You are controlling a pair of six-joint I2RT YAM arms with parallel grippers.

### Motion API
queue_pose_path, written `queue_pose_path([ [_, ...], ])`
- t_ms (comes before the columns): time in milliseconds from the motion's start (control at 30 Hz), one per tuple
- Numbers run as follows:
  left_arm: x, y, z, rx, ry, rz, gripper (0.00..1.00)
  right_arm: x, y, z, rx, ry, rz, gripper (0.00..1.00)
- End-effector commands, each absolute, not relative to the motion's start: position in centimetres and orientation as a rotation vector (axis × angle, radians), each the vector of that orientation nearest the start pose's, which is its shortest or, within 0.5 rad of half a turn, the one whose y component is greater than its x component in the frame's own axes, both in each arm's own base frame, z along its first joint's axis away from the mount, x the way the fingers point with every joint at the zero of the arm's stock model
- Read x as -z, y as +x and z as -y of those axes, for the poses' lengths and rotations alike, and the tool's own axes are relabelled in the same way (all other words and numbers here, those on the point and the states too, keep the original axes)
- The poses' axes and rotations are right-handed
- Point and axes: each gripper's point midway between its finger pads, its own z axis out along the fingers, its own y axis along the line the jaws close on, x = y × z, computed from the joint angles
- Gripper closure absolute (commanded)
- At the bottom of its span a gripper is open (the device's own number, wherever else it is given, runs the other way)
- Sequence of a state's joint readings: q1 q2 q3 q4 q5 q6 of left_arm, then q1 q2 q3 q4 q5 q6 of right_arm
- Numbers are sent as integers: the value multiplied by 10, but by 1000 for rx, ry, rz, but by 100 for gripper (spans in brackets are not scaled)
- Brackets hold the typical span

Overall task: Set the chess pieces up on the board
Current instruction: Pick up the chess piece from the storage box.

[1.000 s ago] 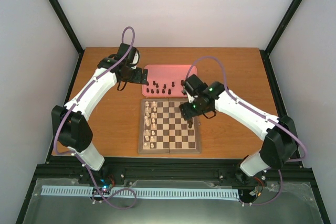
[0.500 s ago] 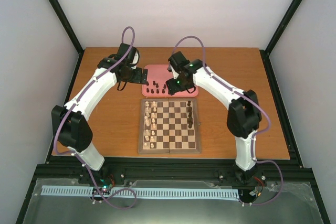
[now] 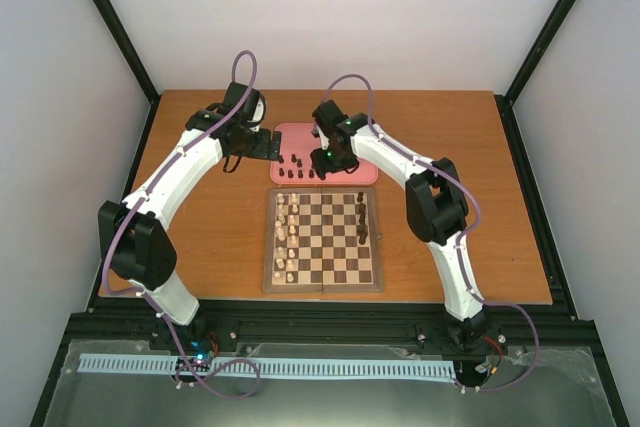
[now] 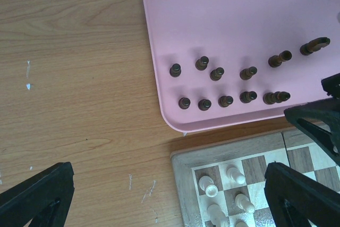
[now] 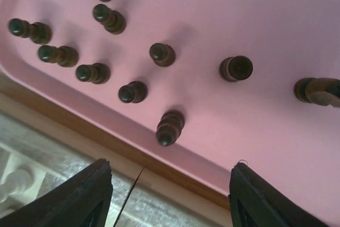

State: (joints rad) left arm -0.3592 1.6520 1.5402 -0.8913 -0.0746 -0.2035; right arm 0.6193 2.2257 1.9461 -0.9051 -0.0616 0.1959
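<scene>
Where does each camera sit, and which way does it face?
Top external: above and behind both arms, shown whole, looking down on board and pink tray.
Left wrist: on the left arm, facing down at the tray's corner and chess pieces; open left gripper shows.
Right wrist: facing down over the tray's board-side edge; half-open right gripper shows.
Both wrist views share tray, pieces and board edge.
</scene>
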Motion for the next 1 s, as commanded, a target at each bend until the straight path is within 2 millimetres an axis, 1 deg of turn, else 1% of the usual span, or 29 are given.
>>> queue_pose_path([
  [0, -216, 398, 139, 127, 192, -2534, 0, -79, 434, -316, -332, -588, -2729, 41],
  [67, -216, 398, 139, 127, 192, -2534, 0, -74, 437, -319, -341, -593, -2732, 45],
  [367, -215, 399, 140, 125, 193, -2537, 0, -66, 445, -333, -392, -611, -2738, 56],
  [467, -214, 398, 139, 123, 194, -2539, 0, -61, 444, -332, -386, -611, -2756, 61],
  [633, -213, 398, 138, 117, 193, -2539, 0, -54, 436, -329, -388, -618, -2788, 69],
  [800, -212, 398, 138, 113, 195, -2542, 0, -54, 432, -327, -388, -621, -2796, 69],
  [967, -210, 400, 139, 115, 196, -2546, 0, -49, 433, -325, -362, -630, -2804, 68],
])
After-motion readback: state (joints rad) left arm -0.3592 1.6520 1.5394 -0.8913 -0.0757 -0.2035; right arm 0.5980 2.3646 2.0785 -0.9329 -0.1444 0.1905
